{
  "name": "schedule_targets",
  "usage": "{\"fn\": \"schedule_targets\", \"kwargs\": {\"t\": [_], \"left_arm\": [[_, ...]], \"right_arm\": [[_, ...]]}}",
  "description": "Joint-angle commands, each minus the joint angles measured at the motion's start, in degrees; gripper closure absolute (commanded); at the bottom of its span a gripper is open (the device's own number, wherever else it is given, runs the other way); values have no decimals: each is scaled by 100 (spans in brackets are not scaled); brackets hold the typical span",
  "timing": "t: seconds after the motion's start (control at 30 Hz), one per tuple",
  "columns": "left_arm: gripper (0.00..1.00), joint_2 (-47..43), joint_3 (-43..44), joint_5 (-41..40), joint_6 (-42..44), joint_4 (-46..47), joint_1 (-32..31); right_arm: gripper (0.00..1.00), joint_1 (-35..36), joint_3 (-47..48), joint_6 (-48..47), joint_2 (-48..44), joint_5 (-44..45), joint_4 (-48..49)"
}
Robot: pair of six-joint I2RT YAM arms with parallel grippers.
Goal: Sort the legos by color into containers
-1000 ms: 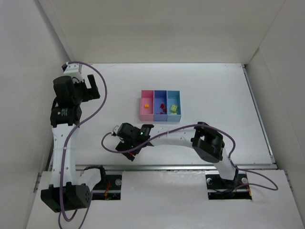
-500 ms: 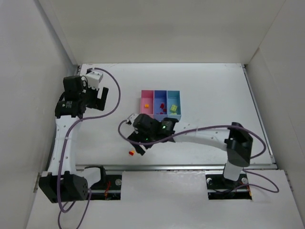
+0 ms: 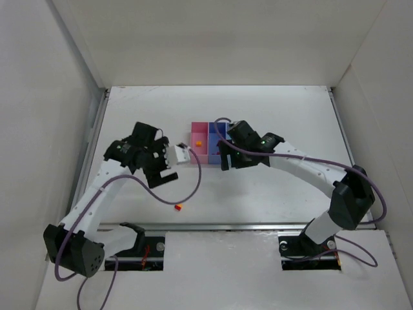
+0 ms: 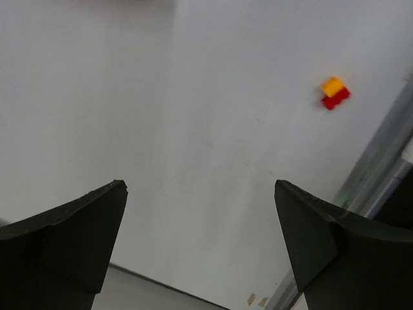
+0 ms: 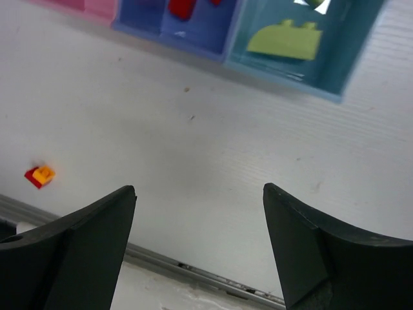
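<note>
The pink bin holds an orange brick. The medium blue bin is partly covered and the light blue one hidden by my right arm. In the right wrist view the blue bin holds a red brick, and the light blue bin holds a yellow-green brick. A red brick with an orange piece on it lies on the table near the front rail. My right gripper is open and empty in front of the bins. My left gripper is open and empty, left of the bins.
A metal rail runs along the table's near edge. White walls enclose the table on the left, back and right. Purple cables loop off both arms, one hanging just above the loose brick.
My right gripper has swung from the front left of the table up to the bins, leaving the red and orange brick on the table. My left gripper has moved from the far left towards the middle.
</note>
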Motion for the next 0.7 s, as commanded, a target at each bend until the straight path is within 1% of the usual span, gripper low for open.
{"fn": "schedule_targets", "kwargs": {"t": [0.0,0.03,0.07,0.1,0.13,0.17,0.2,0.23,0.27,0.3,0.37,0.4,0.47,0.5,0.53,0.57,0.6,0.63,0.67], "left_arm": [[1,-165,-587,-100,902,-261,-703],[1,-165,-667,-48,964,-260,-1035],[1,-95,-668,283,965,-199,-1169],[1,-7,-668,513,625,-129,-1266],[3,229,-668,732,283,-15,-1267],[8,353,-668,909,-199,334,-1319],[8,467,-607,1084,-744,520,-1320],[8,547,-606,1086,-1767,696,-1320],[8,547,-658,1034,-2134,854,-1320],[11,547,-711,1033,-2138,960,-1320],[16,172,-982,824,-2373,1320,-1408],[16,39,-1297,709,-2436,1739,-1408],[16,-155,-1528,795,-2350,2015,-1408],[16,-312,-1781,796,-2279,2138,-1547],[16,-375,-1949,744,-2331,2470,-1600],[13,-436,-2134,604,-2462,2691,-1662],[13,-437,-2257,342,-2515,2806,-1758],[10,-437,-2363,-9,-2725,3225,-1959],[10,-350,-2364,-769,-3344,3394,-1961]], "right_arm": [[15,-91,52,250,-423,250,-18],[15,-91,113,249,-424,250,-18],[15,-91,114,249,-424,250,-70],[15,-91,114,249,-484,250,-70],[16,-91,114,249,-485,302,-131],[16,-91,62,336,-537,355,-132],[16,-91,61,337,-642,468,-210],[16,-91,-8,424,-713,522,-211],[16,-91,-61,486,-801,522,-211],[16,-91,-131,600,-984,522,-107],[16,-91,-446,723,-1152,400,130],[16,-91,-562,794,-1205,303,271],[16,-91,-755,864,-1259,171,457],[16,-91,-756,865,-1259,171,526],[16,-91,-826,917,-1259,171,527],[16,-91,-826,917,-1259,223,527],[16,-30,-905,917,-1189,223,588],[16,-30,-966,917,-1136,293,589],[16,22,-967,917,-1135,294,589]]}}
